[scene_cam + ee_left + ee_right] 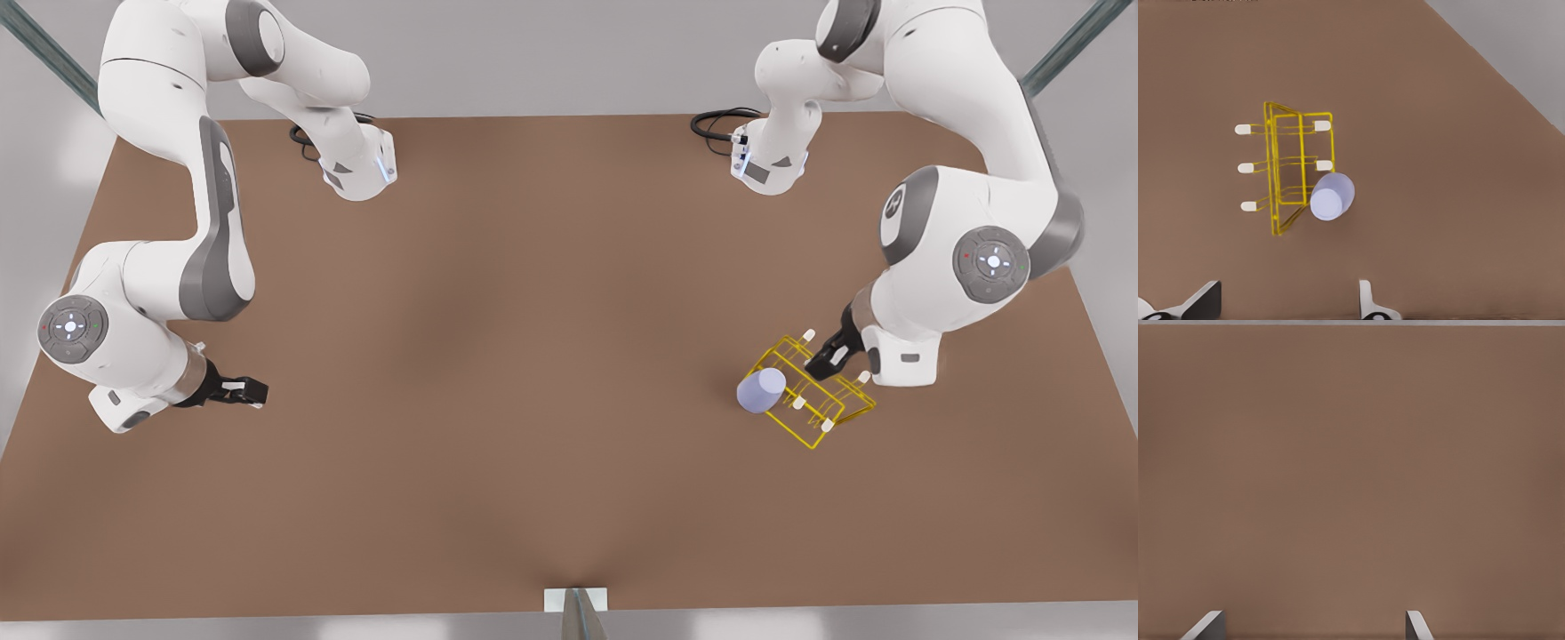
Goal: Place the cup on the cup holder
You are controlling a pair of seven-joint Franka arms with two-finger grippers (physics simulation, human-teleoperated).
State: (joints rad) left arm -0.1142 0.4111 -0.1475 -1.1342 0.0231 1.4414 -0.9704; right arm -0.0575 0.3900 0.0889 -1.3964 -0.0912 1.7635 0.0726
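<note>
The yellow wire cup holder [813,396] [1288,167] stands on the brown table at the front view's right, its white-capped pegs sticking out to both sides. The lavender-blue cup [760,391] [1331,197] sits at one corner of the rack, over the spot of a corner peg. My left gripper [827,360] [1288,293] hangs above the rack's other side, open with nothing between its fingers and apart from the cup. Far away at the front view's left, my right gripper [253,391] [1315,620] waits open over bare table.
The brown table [533,356] spreads wide between the two arms. Both arm bases and their black cables [720,120] stand along the far edge. A small white bracket [576,600] sits at the middle of the near edge.
</note>
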